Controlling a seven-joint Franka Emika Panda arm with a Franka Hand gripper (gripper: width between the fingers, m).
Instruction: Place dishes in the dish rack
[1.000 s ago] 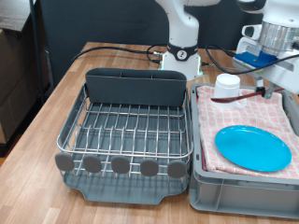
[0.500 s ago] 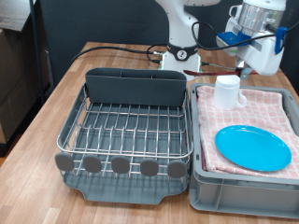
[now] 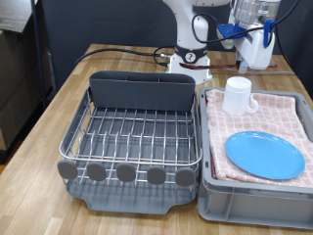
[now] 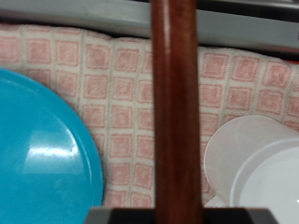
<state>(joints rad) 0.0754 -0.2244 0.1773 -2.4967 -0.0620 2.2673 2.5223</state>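
the gripper [image 3: 246, 61] is hanging at the exterior view's top right, above the crate [image 3: 256, 191], and is clamping the brown wooden spoon [image 4: 176, 107], which is running lengthwise through the wrist view. below the gripper, the white mug [image 3: 239, 95] and light-blue plate [image 3: 265, 155] are resting on the pink checked cloth [image 3: 284, 113]. the wire dish rack [image 3: 132, 137] is sitting beside the crate, toward the exterior view's left.

Light-blue plate [image 3: 265, 155], white mug [image 3: 238, 96], pink checked cloth [image 3: 284, 115], brown spoon [image 4: 175, 103].
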